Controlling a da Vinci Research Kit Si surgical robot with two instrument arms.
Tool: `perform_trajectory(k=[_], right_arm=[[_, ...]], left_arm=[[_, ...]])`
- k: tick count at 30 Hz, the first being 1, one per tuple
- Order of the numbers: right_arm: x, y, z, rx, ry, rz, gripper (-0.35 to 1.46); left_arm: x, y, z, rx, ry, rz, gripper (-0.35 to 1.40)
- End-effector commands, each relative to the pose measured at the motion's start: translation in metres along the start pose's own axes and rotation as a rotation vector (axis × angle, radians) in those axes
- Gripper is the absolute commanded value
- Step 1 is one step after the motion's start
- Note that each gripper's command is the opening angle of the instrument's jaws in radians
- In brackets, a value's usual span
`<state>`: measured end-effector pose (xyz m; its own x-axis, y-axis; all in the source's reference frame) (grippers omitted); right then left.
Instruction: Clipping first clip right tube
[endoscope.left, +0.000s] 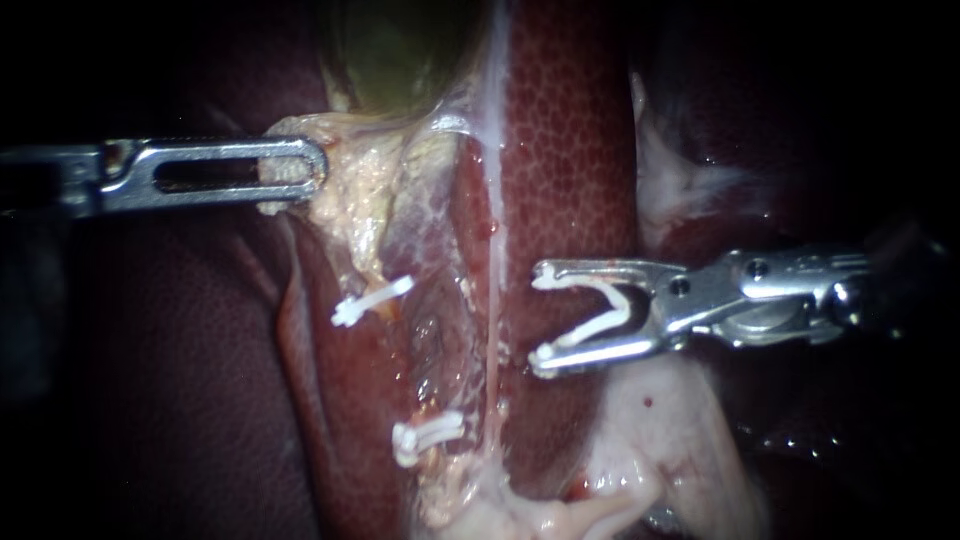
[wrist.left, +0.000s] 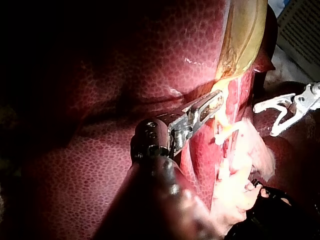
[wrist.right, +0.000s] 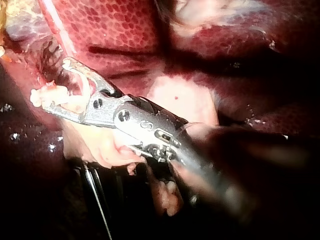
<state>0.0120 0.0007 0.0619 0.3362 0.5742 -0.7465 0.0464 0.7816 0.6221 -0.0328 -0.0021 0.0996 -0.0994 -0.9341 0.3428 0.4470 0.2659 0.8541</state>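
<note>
Lying level, left instrument (endoscope.left: 300, 170) grips gallbladder (endoscope.left: 400, 50); right instrument (endoscope.left: 540, 316) holds open clip (endoscope.left: 608, 316).

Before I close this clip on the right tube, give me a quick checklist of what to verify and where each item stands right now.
1. Clip loaded: ok. The right instrument holds a spread white clip between its jaws.
2. Jaws around the right tube: not ok. The tips sit beside it, short of it.
3. Traction: ok. The left instrument is shut on pale tissue below the gallbladder.
4. Upper placed clip and lower placed clip clear of the jaws: ok.
5. What lies behind the right tube: cannot tell.
</note>
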Motion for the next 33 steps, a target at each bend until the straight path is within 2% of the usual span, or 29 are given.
perform_trajectory(k=[1,6,12,25,33], right_arm=[[-0.0008,0.0003,0.0004,0.003,-0.011,0.007,0.60],[-0.0050,0.0022,0.0028,0.006,-0.048,0.061,0.60],[-0.0082,0.0032,0.0051,0.019,-0.068,0.095,0.60],[-0.0096,0.0027,0.0083,0.047,-0.083,0.133,0.59],[-0.0098,0.0026,0.0093,0.100,-0.041,0.188,0.57]], left_arm=[[0.0000,0.0000,0.0000,0.000,0.000,0.000,-0.35],[0.0000,0.0000,0.0000,0.000,0.000,0.000,-0.35],[0.0001,0.0000,-0.0001,0.000,0.000,0.000,-0.35],[0.0001,0.0001,-0.0001,0.000,0.000,0.001,-0.35],[0.0002,0.0000,0.0000,0.000,0.000,0.001,-0.35]])
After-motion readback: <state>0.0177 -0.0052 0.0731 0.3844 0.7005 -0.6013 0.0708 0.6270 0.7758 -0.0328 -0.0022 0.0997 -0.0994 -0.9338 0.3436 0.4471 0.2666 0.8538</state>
